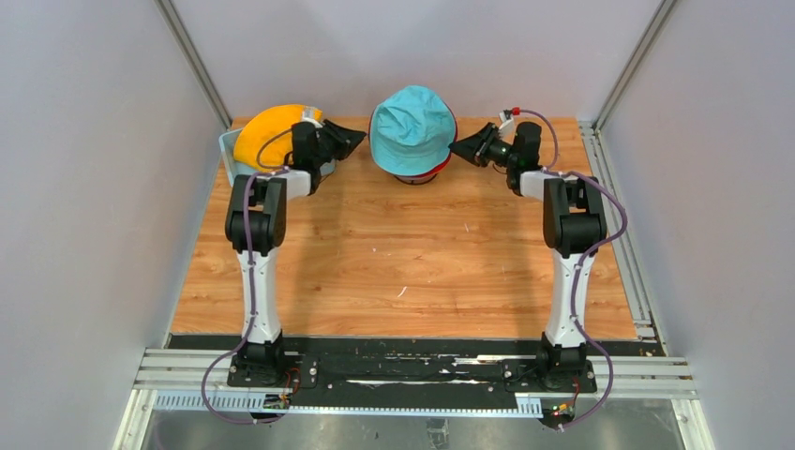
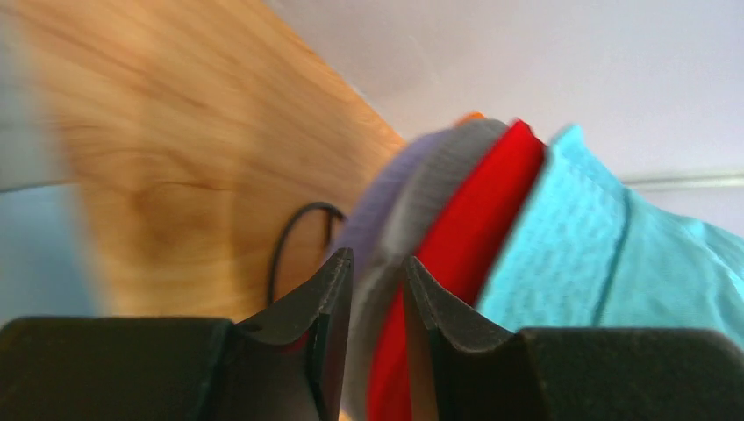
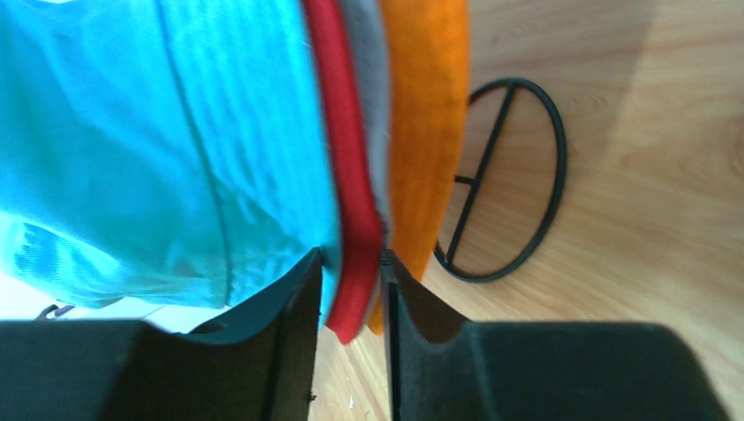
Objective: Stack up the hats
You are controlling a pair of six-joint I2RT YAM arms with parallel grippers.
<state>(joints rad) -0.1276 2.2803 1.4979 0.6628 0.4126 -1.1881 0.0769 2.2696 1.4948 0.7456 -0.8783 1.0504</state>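
Observation:
A stack of hats stands at the back centre, with the teal hat (image 1: 412, 127) on top and a red brim (image 1: 427, 174) under it. In the left wrist view I see lavender (image 2: 382, 193), grey (image 2: 439, 175), red (image 2: 478, 210) and teal (image 2: 597, 246) brims. My left gripper (image 1: 361, 140) (image 2: 377, 259) is at the stack's left edge, jaws narrowly apart with grey and red brim fabric between them. My right gripper (image 1: 454, 147) (image 3: 351, 256) is at the right edge, jaws narrowly apart around the red brim (image 3: 351, 219), beside grey (image 3: 373, 105) and orange (image 3: 425, 132) brims. A yellow hat (image 1: 267, 131) lies at the back left.
The yellow hat sits in a light blue basket (image 1: 228, 150) at the table's back left corner, just behind my left arm. The black wire stand's base ring (image 3: 544, 175) rests on the wood under the stack. Grey walls close in the back and sides.

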